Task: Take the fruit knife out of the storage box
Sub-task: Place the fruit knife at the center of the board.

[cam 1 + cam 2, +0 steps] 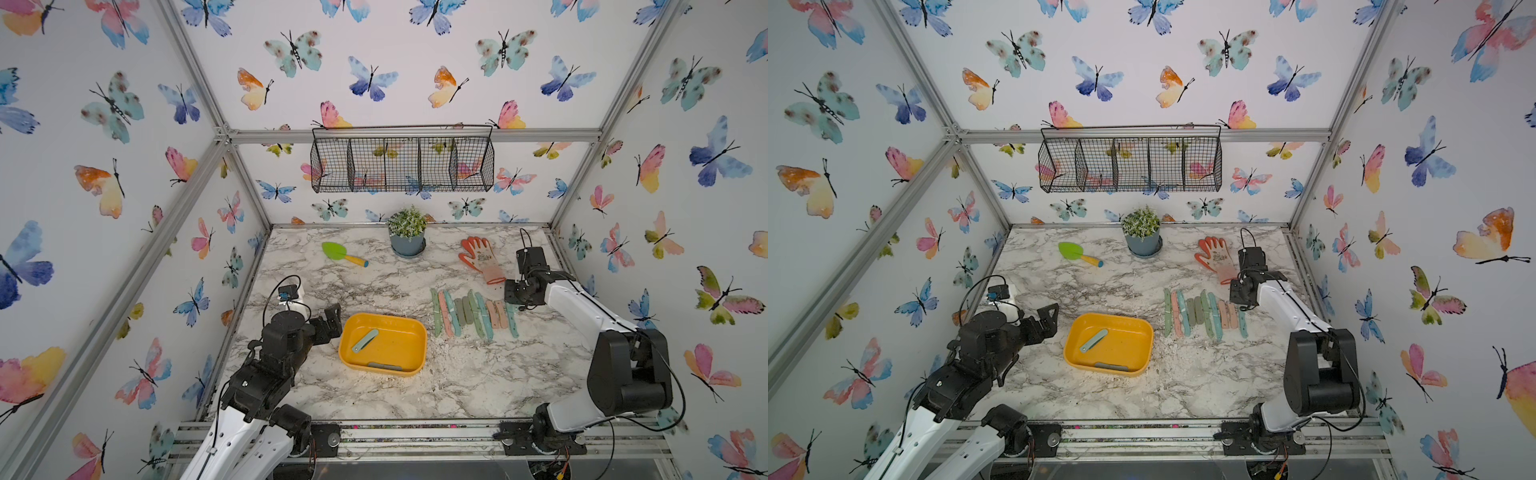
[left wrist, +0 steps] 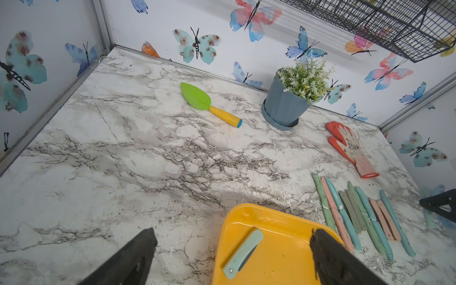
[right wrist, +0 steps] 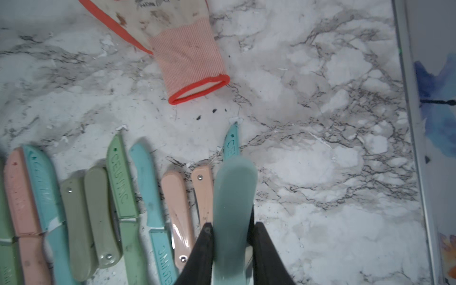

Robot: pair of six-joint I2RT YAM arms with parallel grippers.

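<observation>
Folded knife (image 2: 243, 253): light, stiff, smooth, probably slippery; lies flat in box (image 2: 271, 214), just ahead of the wide-spread fingers of left gripper (image 2: 234, 233). Pinch across mid-handle, clear of blade edge. Right gripper (image 3: 233, 225): closed on a teal knife (image 3: 234, 195), beside the row (image 3: 148, 197).

Storage box (image 2: 276, 216) glossy yellow plastic; glove (image 3: 190, 64) knit cloth; tabletop (image 1: 374, 399) smooth marble-look; basket (image 1: 402, 164) wire mesh.

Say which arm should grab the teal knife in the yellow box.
Left. The left gripper, open, sits beside the storage box, facing the teal knife; the right gripper is shut on a pale knife over the row.
</observation>
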